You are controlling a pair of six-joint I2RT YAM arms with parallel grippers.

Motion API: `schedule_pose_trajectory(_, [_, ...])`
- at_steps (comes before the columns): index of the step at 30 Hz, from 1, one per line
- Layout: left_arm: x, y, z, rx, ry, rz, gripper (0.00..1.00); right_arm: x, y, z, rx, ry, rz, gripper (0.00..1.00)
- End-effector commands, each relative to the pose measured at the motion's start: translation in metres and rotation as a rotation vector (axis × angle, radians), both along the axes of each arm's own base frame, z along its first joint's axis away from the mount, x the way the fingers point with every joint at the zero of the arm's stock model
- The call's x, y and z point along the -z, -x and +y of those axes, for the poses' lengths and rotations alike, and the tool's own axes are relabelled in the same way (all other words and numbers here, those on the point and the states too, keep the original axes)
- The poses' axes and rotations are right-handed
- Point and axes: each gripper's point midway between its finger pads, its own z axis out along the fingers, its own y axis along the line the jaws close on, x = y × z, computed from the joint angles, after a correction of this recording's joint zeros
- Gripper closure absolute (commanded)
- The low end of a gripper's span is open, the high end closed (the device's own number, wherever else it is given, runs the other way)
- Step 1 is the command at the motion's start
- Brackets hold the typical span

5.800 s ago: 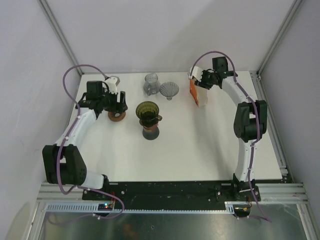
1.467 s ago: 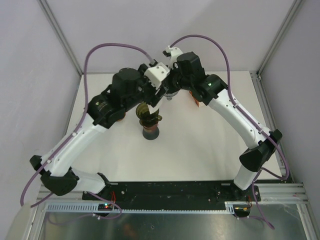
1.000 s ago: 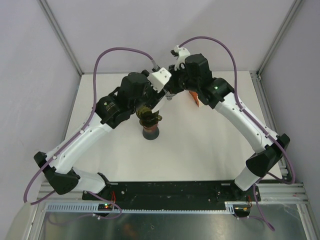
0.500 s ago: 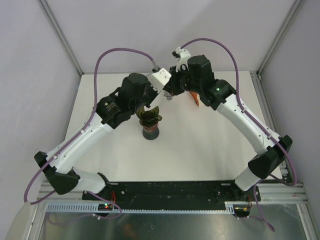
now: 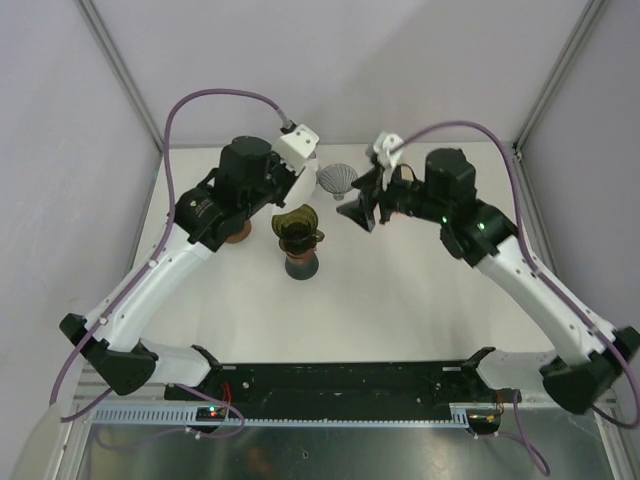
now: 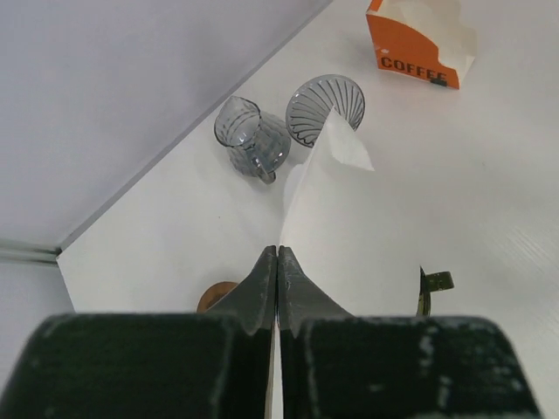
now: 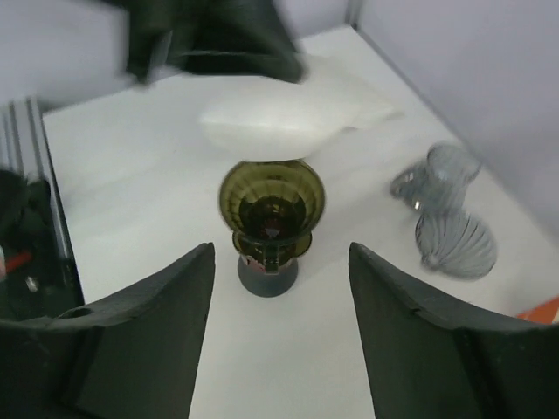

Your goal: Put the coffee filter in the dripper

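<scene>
White filter (image 7: 279, 127) in L fingers (image 6: 258, 292); top cam blocked.

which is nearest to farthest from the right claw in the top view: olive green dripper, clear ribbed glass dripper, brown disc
1. Clear ribbed glass dripper, just back-left of the right claw.
2. Olive green dripper, further left, mid-table.
3. Brown disc, far left, partly under the left arm.

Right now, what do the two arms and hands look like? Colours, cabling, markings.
Both the left arm and right arm have white links with black joint housings. A purple cable loops along each. A green light glows on the right arm. The left hand and right hand have matte black, tapered fingers. No lettering is visible.
</scene>
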Motion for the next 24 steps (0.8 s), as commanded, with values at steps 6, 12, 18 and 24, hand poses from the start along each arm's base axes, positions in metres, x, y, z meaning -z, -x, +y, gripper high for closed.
schedule_pose_trajectory(6, [-0.023, 0.025, -0.005, 0.108, 0.116, -0.012, 1.00, -0.014, 0.080, 0.023, -0.458, 0.327, -0.906, 0.28])
schedule_pose_trajectory(12, [-0.016, 0.034, -0.008, 0.147, 0.118, 0.019, 1.00, 0.005, 0.071, 0.050, -0.431, 0.550, -1.086, 0.26])
schedule_pose_trajectory(18, [-0.013, 0.039, -0.009, 0.168, 0.112, 0.035, 1.00, 0.022, 0.053, 0.069, -0.409, 0.720, -1.163, 0.27])
schedule_pose_trajectory(24, [-0.005, 0.045, -0.011, 0.204, 0.097, 0.059, 1.00, 0.039, 0.032, 0.078, -0.386, 0.834, -1.161, 0.47])
